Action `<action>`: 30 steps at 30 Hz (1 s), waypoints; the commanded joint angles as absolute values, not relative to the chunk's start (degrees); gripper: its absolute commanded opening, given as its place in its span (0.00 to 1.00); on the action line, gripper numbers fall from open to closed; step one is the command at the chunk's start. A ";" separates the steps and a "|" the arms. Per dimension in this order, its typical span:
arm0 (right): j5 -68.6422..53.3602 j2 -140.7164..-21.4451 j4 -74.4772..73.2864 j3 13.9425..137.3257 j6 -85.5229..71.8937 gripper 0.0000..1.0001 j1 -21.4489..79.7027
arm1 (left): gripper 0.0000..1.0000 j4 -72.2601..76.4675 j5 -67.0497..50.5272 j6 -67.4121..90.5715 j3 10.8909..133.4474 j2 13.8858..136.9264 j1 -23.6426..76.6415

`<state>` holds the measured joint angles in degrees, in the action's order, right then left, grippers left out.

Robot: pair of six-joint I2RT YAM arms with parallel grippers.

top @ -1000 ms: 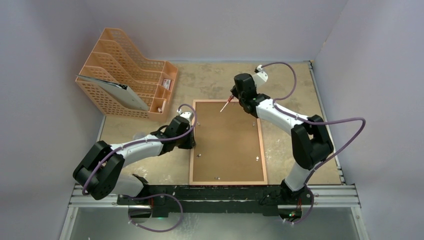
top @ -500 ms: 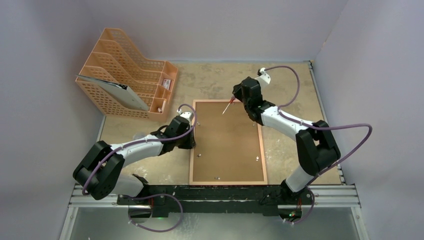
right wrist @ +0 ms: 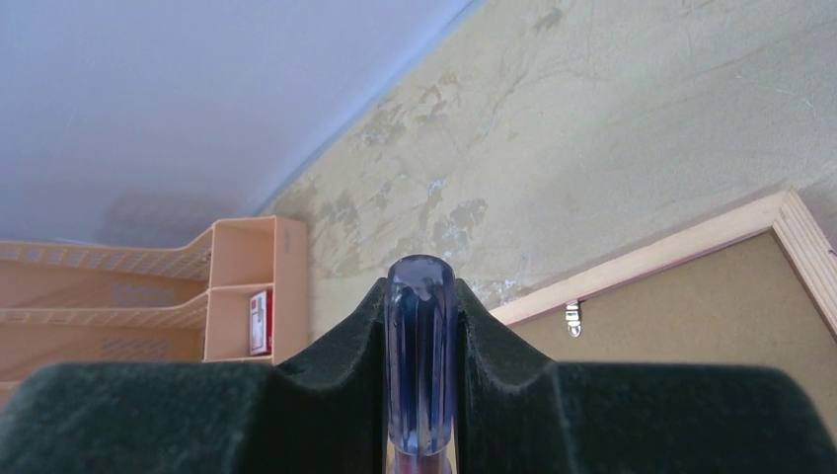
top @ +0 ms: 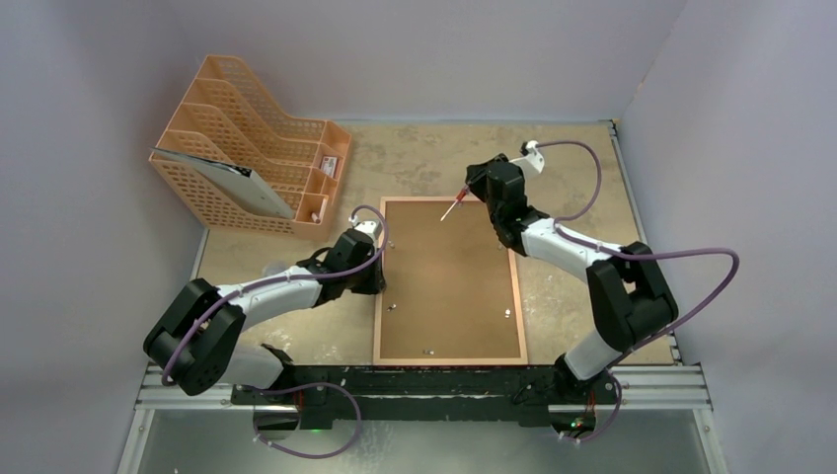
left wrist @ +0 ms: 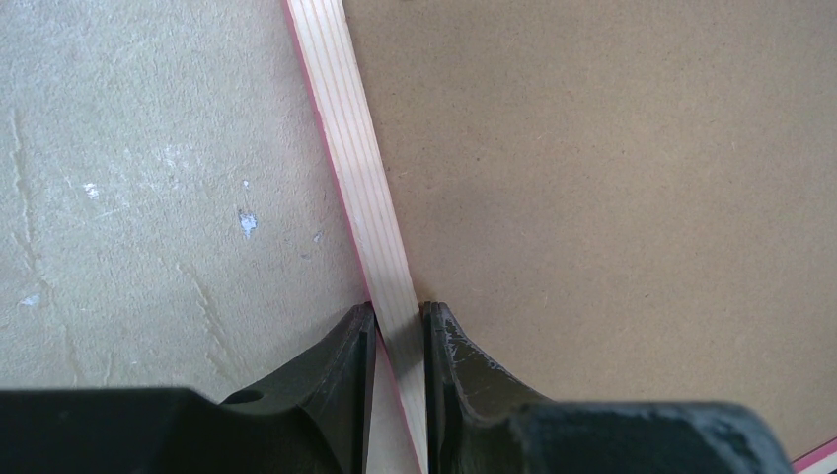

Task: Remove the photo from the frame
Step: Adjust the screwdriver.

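The frame (top: 519, 286) lies face down mid-table, its brown backing board (top: 449, 286) up, with small metal clips (top: 392, 307) near the edges. The photo is hidden beneath the board. My left gripper (top: 380, 281) is at the frame's left side; in the left wrist view it (left wrist: 398, 321) is shut on the pale wooden rail (left wrist: 360, 178). My right gripper (top: 477, 186) hovers over the frame's far edge, shut on a screwdriver (top: 451, 206) whose tip points down-left at the board. Its blue translucent handle (right wrist: 421, 346) sits between the fingers, and a clip (right wrist: 572, 314) shows beyond.
An orange mesh file rack (top: 247, 148) stands at the back left, holding a dark folder (top: 237, 183); it also appears in the right wrist view (right wrist: 237, 296). Purple walls enclose the table on three sides. Bare tabletop surrounds the frame.
My right arm has swung its wrist and elbow to the right, tilting the screwdriver more, while the tip stays near the board's far edge. The left arm and the frame have not moved.
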<state>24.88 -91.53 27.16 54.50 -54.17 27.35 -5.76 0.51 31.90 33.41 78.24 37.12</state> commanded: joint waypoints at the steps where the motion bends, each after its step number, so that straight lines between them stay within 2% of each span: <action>1: 29.14 -92.06 32.30 54.60 -57.04 0.00 27.36 | 0.05 -10.52 -2.19 30.66 33.05 76.42 37.26; 12: 46.17 -98.91 16.46 62.16 -63.91 0.00 26.20 | 0.05 -10.66 -2.70 30.56 33.33 77.30 37.26; 16: 40.09 -99.01 20.93 62.39 -56.01 0.00 25.18 | 0.07 -11.28 -2.86 30.24 34.34 77.06 37.18; 17: 37.99 -98.78 20.84 62.62 -54.02 0.00 25.14 | 0.11 -11.52 -2.88 30.17 34.77 76.62 37.18; 21: 30.77 -95.51 22.81 60.18 -47.93 0.00 25.18 | 0.36 -12.35 -2.43 30.23 36.57 73.92 37.23; 23: 25.12 -93.06 24.73 58.13 -44.84 0.00 25.14 | 0.44 -13.13 -2.29 30.04 38.02 72.01 37.26; 26: 19.57 -89.59 24.62 56.03 -42.35 0.00 25.12 | 0.51 -13.68 -2.98 29.76 40.52 68.97 37.23; 30: 14.92 -86.12 21.40 55.46 -41.43 0.00 25.14 | 0.54 -10.28 -7.76 29.15 43.31 65.32 37.34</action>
